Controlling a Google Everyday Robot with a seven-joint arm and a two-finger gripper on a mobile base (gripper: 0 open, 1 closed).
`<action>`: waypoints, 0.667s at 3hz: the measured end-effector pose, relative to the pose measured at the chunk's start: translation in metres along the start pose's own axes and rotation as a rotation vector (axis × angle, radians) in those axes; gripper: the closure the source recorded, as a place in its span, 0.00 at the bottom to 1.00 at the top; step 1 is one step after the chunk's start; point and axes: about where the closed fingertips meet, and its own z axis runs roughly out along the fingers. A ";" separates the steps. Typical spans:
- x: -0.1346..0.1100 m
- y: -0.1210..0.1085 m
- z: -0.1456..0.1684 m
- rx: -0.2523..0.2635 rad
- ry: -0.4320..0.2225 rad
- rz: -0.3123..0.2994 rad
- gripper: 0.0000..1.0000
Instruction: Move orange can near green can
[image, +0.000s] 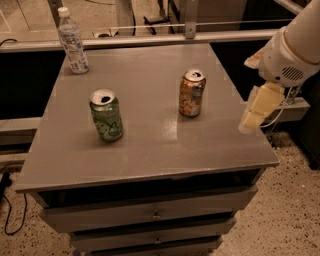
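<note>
The orange can (191, 93) stands upright on the grey table (150, 150), right of centre. The green can (106, 115) stands upright left of centre, a good can's length or more away from it. My gripper (248, 123) hangs from the white arm at the right, over the table's right edge. It is to the right of the orange can, apart from it, and holds nothing that I can see.
A clear plastic bottle (73, 41) stands at the table's far left corner. The table top sits on a cabinet with drawers (155, 215). A metal rail (150, 39) runs behind the table. A cable (7, 200) lies on the floor at left.
</note>
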 end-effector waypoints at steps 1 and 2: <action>-0.007 -0.028 0.034 0.009 -0.117 0.055 0.00; -0.019 -0.048 0.064 0.009 -0.262 0.119 0.00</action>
